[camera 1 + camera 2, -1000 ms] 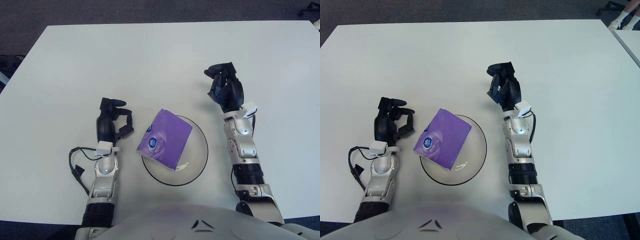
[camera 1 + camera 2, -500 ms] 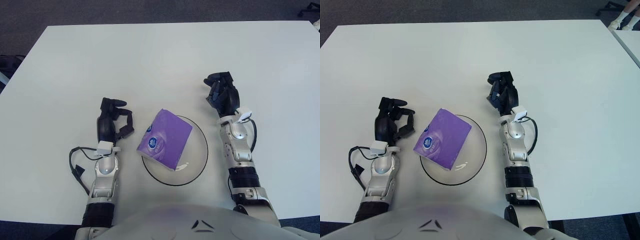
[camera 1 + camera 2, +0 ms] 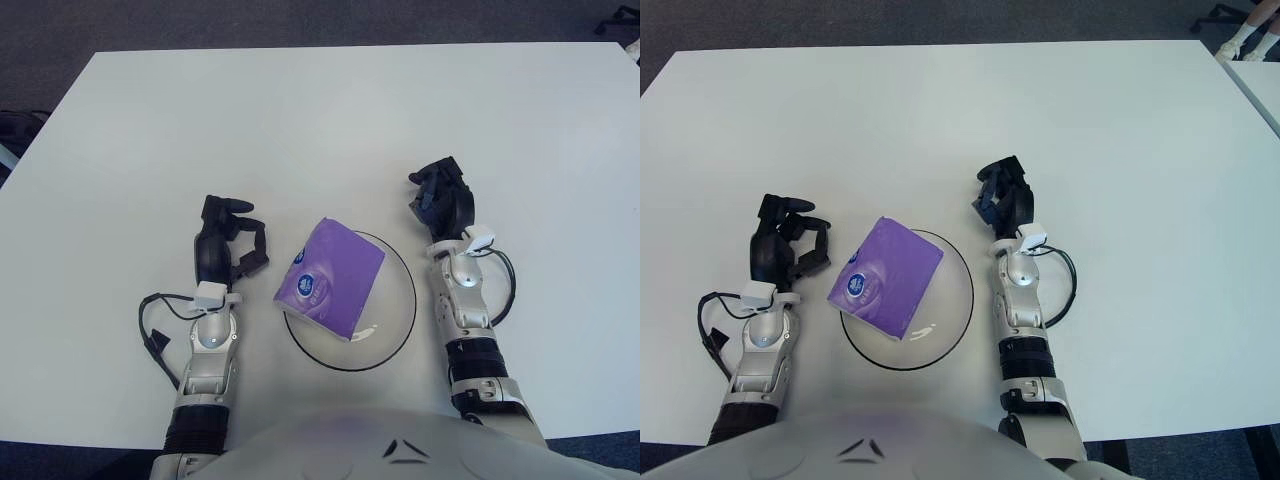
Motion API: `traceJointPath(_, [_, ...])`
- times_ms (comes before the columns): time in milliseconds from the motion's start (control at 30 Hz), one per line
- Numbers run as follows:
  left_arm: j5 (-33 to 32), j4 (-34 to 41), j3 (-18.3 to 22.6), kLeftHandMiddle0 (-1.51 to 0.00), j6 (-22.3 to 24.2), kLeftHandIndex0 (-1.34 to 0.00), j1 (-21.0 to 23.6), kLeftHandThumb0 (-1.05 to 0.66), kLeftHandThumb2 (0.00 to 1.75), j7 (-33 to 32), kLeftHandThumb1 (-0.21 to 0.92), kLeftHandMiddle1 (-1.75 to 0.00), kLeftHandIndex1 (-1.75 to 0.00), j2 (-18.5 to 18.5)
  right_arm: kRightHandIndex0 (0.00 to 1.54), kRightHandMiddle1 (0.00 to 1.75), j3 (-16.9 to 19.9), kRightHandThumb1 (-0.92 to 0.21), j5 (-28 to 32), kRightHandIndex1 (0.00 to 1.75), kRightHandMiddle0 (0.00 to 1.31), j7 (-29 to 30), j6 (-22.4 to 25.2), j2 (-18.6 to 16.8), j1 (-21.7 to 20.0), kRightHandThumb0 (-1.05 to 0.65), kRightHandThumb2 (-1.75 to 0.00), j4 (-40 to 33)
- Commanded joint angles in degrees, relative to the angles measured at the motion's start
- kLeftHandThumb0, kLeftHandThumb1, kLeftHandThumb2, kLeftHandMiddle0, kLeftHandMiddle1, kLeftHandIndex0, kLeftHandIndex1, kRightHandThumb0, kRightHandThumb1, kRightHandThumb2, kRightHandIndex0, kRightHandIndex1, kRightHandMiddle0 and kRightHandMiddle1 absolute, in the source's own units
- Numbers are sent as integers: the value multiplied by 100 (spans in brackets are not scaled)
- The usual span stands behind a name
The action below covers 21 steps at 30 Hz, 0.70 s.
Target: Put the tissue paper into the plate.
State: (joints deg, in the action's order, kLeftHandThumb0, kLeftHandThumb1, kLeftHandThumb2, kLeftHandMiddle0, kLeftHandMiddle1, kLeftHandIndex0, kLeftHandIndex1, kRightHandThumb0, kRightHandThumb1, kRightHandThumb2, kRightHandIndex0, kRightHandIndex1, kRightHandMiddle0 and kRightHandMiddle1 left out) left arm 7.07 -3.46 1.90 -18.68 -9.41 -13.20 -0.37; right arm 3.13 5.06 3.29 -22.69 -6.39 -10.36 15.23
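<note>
A purple tissue pack point(image 3: 331, 278) lies tilted in the clear glass plate point(image 3: 395, 320), its left end leaning over the plate's left rim. My left hand point(image 3: 226, 242) shows just left of the plate, fingers loosely curled and holding nothing. My right hand point(image 3: 441, 198) is up and to the right of the plate, fingers curled in with nothing between them. Neither hand touches the pack.
The white table point(image 3: 320, 120) stretches far ahead and to both sides. A black cable point(image 3: 155, 335) loops beside my left forearm, and another cable point(image 3: 500, 285) loops by my right wrist. Dark floor shows beyond the table's far edge.
My right hand has drawn back toward me and a little lower, closing in on the plate's right side. The left hand and the tissue pack have stayed put.
</note>
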Motion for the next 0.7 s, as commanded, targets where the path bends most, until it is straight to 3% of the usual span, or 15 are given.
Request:
traceJointPath(0, [85,-636,-70,-67,177,-37,-445,-1,110,-10,42,-142,-175,-93,73,175,54,-53,-13,170,47,-3,39,-7,246,-43,-108,331])
traceJointPath(367, [95,-676,-75,-67,56,-35,-456,-1,110,24,43,-143,-175,-43,73,175,45,-51,-186,174,46,157,-28,6,389,-42,-108,515])
traceJointPath(667, [90,-507,-79,-67,252,-36,-488,-1,108,-6,43,-140,-175,-91,78,175,-26,-49,-412,175,48,302,-243,-57,641,-43,-111,708])
